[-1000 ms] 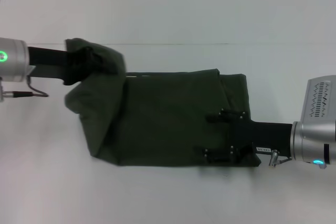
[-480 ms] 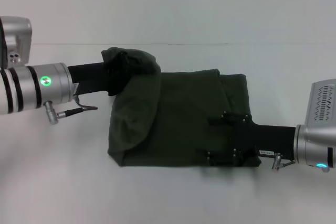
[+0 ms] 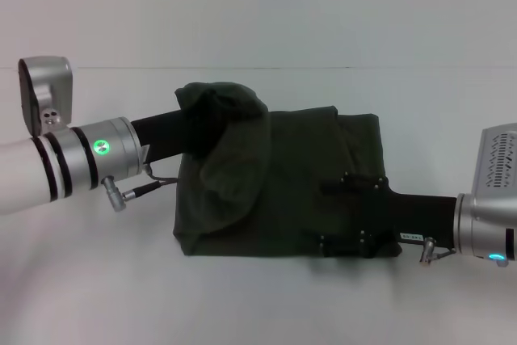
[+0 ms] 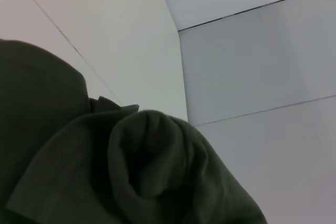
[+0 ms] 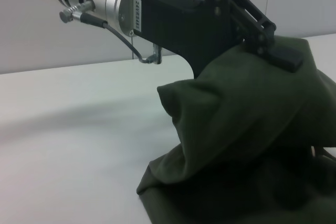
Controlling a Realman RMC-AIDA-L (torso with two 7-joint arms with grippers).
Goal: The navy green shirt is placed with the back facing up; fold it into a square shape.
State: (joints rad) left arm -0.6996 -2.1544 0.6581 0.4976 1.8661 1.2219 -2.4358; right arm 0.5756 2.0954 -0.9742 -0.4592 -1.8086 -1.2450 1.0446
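**Shirt end lifted**

Navy green shirt (image 3: 283, 183), soft and matte, lies on our white table (image 3: 258, 296). Left gripper (image 3: 202, 115) pinches a raised bunch; right gripper (image 3: 349, 212) rests spread, seemingly pressing it. Only the right wrist view shows the pinching finger (image 5: 281, 56).

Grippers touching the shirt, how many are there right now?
2. The left gripper is shut on a lifted bunch of the shirt at its left end. The right gripper rests on the flat cloth at the right end.
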